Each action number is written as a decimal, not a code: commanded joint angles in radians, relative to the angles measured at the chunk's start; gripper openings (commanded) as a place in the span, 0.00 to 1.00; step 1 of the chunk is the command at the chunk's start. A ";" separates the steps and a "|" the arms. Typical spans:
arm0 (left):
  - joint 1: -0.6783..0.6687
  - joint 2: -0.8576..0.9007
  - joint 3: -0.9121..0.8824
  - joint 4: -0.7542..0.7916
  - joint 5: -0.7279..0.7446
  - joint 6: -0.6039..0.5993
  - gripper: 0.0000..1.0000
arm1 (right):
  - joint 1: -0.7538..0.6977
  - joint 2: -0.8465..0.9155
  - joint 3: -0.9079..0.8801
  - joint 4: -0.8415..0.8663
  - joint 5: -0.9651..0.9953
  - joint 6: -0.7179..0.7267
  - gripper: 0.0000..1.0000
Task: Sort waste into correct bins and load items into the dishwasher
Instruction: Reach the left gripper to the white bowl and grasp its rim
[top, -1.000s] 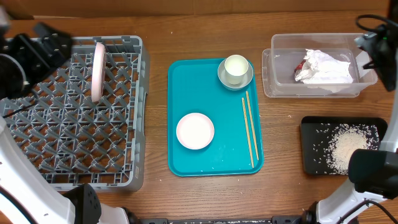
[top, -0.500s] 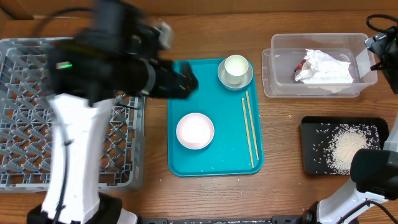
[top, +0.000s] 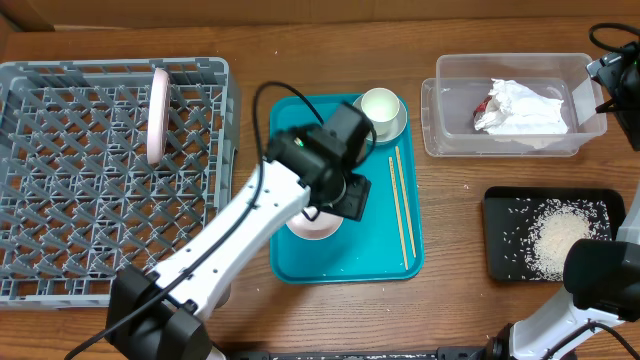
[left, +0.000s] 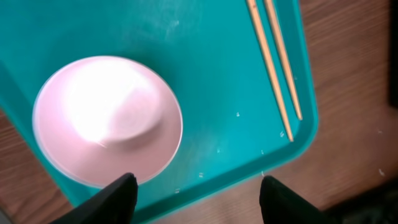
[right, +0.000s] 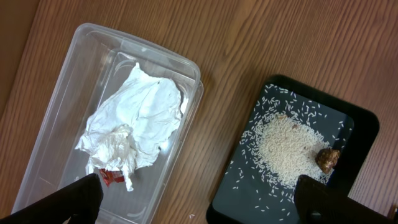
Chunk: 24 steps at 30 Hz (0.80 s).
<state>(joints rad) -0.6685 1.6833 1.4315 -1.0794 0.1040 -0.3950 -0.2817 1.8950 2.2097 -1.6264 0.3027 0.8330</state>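
The left end effector (left: 199, 199) hung over the teal tray (top: 345, 250) in the middle of the surface (top: 250, 40). Its two fingers (left: 118, 199) stood apart with nothing between them. One fingertip showed at the near rim of the small bowl (left: 107, 121) and the other over the tray's edge, so the end effector was open and held nothing. The bowl sat upright on the tray, pale pink and empty, and from overhead it was partly hidden under the left arm.

The two chopsticks (top: 402, 205) lay side by side on the right part of the same tray, well apart from the bowl. At the tray's far right corner the white cup (top: 380, 108) stood inside the grey-green saucer (top: 396, 128). A few loose grains were scattered on the tray near its edge.

The grey dish rack (top: 110, 220) stood to the left of the tray. The round plate (top: 158, 115) stood on edge in one of its far rows.

The right end effector (right: 199, 202) was wide open and empty, hanging above the surface between the clear tub (right: 62, 93) and the black tray (right: 364, 124). The crumpled napkin (right: 140, 121) lay in the tub with the red wrapper (right: 109, 176) showing at its edge. The rice (right: 287, 146) lay heaped in the black tray, and the brown scrap (right: 328, 157) rested just beside the heap.
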 joint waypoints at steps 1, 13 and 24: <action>-0.020 -0.005 -0.085 0.067 -0.059 -0.066 0.66 | -0.003 -0.016 0.008 0.001 0.011 -0.003 1.00; -0.072 0.089 -0.169 0.187 -0.106 -0.006 0.62 | -0.003 -0.016 0.008 0.001 0.010 -0.003 1.00; -0.130 0.203 -0.166 0.190 -0.193 -0.040 0.56 | -0.003 -0.016 0.008 0.001 0.011 -0.003 1.00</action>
<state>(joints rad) -0.8021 1.8812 1.2663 -0.8898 -0.0322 -0.4145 -0.2817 1.8950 2.2097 -1.6268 0.3031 0.8333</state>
